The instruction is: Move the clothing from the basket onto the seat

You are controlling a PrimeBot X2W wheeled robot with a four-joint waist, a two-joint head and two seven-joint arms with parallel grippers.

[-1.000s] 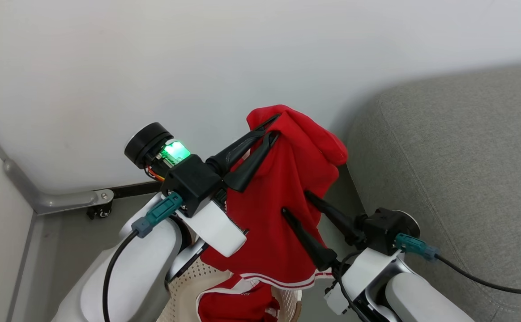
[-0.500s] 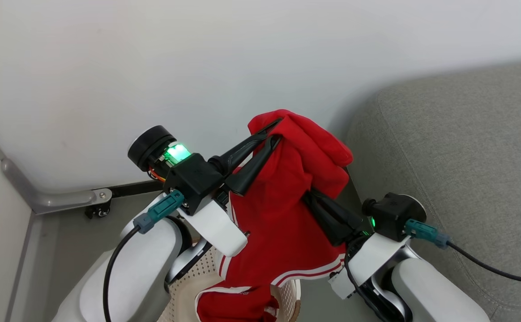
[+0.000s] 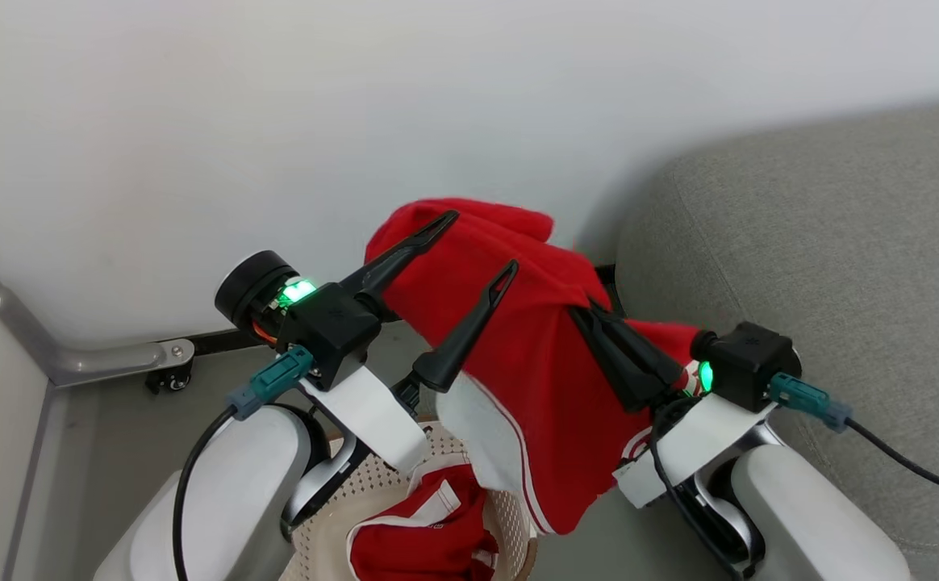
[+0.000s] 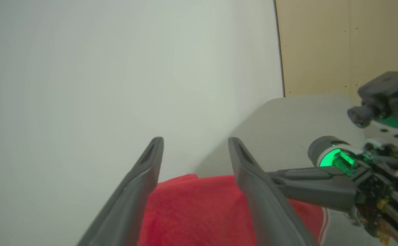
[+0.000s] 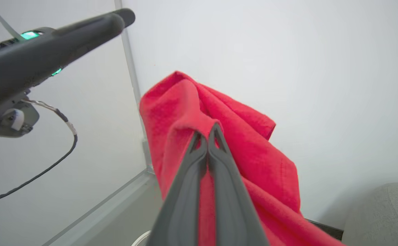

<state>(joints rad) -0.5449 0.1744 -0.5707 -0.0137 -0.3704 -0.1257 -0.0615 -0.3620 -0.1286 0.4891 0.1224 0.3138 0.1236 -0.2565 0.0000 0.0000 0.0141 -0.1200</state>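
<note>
My right tool (image 3: 586, 311), fingers pressed together, pinches a red garment (image 3: 534, 363) that hangs in the air above the basket (image 3: 332, 516) and just beside the grey seat (image 3: 824, 242), while my left tool (image 3: 482, 240) is spread wide over its upper fold and a second red garment (image 3: 417, 537) lies in the basket.

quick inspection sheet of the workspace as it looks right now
surface: grey seat at right, no garment on it yet
job's things: raised garment, red, held up above the basket; second garment lies in the basket
clutter: nothing seen
grippers: left gripper open, cloth between its fingers; right gripper shut on the raised garment
cables: left cable and right cable, black with teal plugs, hang slack at the wrists
surroundings: white wall, metal rail, grey floor
</note>
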